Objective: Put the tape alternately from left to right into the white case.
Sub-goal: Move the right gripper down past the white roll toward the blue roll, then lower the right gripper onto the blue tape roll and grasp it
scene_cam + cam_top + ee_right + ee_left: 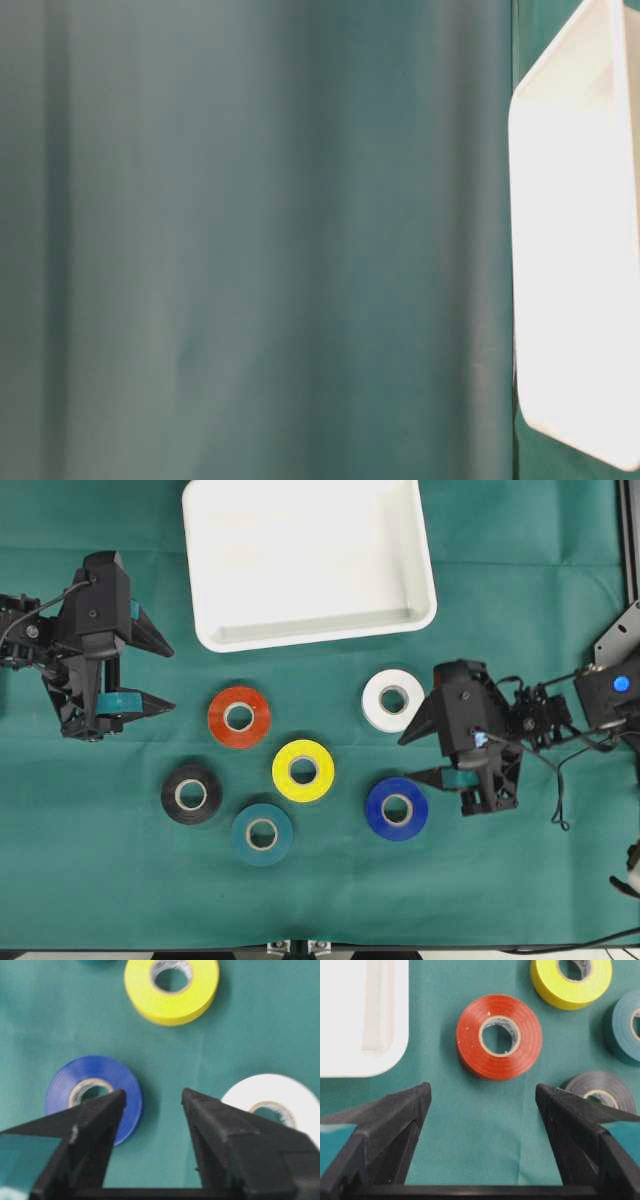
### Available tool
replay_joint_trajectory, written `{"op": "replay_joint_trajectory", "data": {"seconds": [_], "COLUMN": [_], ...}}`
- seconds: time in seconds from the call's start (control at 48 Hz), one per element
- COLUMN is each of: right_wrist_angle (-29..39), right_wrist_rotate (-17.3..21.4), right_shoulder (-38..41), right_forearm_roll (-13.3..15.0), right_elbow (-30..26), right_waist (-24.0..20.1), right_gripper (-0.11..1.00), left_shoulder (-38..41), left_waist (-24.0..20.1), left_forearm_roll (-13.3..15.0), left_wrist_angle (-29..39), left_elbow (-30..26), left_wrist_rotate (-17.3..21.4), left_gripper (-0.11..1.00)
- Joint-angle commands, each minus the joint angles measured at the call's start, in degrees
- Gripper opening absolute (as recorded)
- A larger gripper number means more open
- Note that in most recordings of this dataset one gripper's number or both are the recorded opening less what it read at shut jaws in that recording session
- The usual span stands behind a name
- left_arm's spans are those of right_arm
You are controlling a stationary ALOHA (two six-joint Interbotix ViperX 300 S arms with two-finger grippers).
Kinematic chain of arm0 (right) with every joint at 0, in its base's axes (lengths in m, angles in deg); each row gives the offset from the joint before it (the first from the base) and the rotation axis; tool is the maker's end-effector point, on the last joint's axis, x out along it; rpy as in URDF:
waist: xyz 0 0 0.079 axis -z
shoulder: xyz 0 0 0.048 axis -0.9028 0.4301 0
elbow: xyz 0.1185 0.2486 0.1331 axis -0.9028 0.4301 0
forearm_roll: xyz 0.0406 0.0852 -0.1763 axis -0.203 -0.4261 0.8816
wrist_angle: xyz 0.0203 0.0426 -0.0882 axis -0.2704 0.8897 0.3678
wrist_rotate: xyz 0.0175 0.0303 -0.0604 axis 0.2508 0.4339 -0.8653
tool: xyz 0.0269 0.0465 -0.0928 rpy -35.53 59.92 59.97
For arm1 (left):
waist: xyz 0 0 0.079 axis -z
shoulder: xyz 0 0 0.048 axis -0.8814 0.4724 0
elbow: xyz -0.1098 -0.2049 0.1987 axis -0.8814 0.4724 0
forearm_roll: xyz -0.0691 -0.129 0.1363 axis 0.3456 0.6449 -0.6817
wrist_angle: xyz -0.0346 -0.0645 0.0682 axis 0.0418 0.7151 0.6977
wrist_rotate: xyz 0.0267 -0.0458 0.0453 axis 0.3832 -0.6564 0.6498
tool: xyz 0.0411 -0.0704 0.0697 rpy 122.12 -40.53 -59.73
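Observation:
Six rolls of tape lie flat on the green cloth: red (pixel 220 717), white (pixel 375 702), yellow (pixel 283 770), black (pixel 172 794), teal (pixel 242 833) and blue (pixel 377 808). The white case (pixel 300 635) stands empty at the back. My left gripper (pixel 170 679) hangs open left of the red roll (pixel 470 1035), nothing between its fingers (pixel 482 1092). My right gripper (pixel 404 759) is open too, between the white roll (pixel 260 1090) and the blue roll (pixel 62 1082). One finger overlaps the blue roll's edge in the right wrist view (pixel 153 1094), and only cloth lies between the fingers.
The green cloth (pixel 100 880) covers the whole table. The case's corner (pixel 370 1067) lies up and to the right of my left gripper. In the left wrist view, yellow, teal (pixel 620 1025) and black (pixel 600 1085) rolls lie to the right of the red one. The table-level view shows only cloth and the case (pixel 570 250).

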Motion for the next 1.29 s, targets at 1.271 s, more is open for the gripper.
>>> {"op": "replay_joint_trajectory", "data": {"seconds": [1.271], "right_wrist_angle": [4.3], "right_wrist_rotate": [4.3], "right_shoulder": [17.4], "right_forearm_roll": [0.1], "right_elbow": [-9.3], "right_waist": [-2.8], "right_gripper": [0.82], "left_shoulder": [1.5], "left_waist": [0.2], "left_forearm_roll": [0.1], "left_wrist_angle": [-0.3], "left_elbow": [-0.9], "left_wrist_rotate": [0.0], "left_gripper": [0.44]}}
